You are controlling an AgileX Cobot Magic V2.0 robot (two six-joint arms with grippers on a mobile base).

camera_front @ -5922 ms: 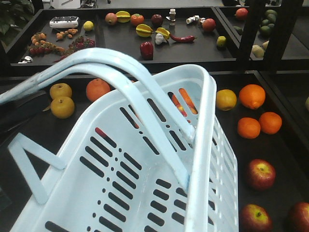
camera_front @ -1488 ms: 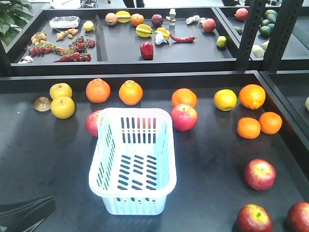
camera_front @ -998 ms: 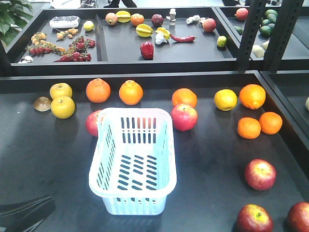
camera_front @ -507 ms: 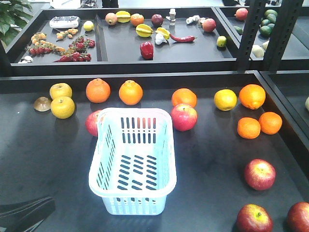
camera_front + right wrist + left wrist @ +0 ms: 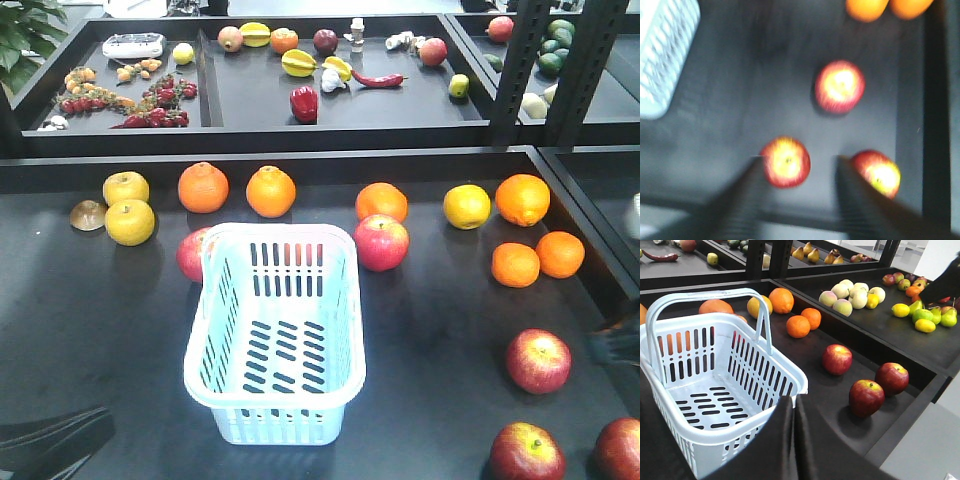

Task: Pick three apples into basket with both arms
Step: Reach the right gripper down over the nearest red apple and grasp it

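The pale blue basket [image 5: 275, 400] stands empty in the middle of the dark table, also seen as the basket [image 5: 740, 432] and the basket [image 5: 665, 55]. Three red apples [image 5: 538, 360] [image 5: 525, 452] [image 5: 620, 448] lie at the front right. In the blurred right wrist view my right gripper [image 5: 799, 162] hangs open above them, with one apple [image 5: 785, 161] between its fingers in the picture, one apple [image 5: 840, 86] further off and one apple [image 5: 876, 172] beside the right finger. My left gripper [image 5: 792, 407] is shut on nothing, just off the basket's near rim. The apples [image 5: 837, 359] [image 5: 866, 397] [image 5: 892, 378] lie to its right.
Two more red apples sit by the basket's far end, one [image 5: 381, 243] at the right and one [image 5: 193, 254] half hidden at the left. Oranges [image 5: 271, 191] and yellow fruits [image 5: 130, 222] line the back. A raised shelf [image 5: 300, 135] of mixed produce runs behind.
The basket, earlier held up close to the camera, now rests on the table. In the last half second a dark part of the right arm has come in at the right edge.
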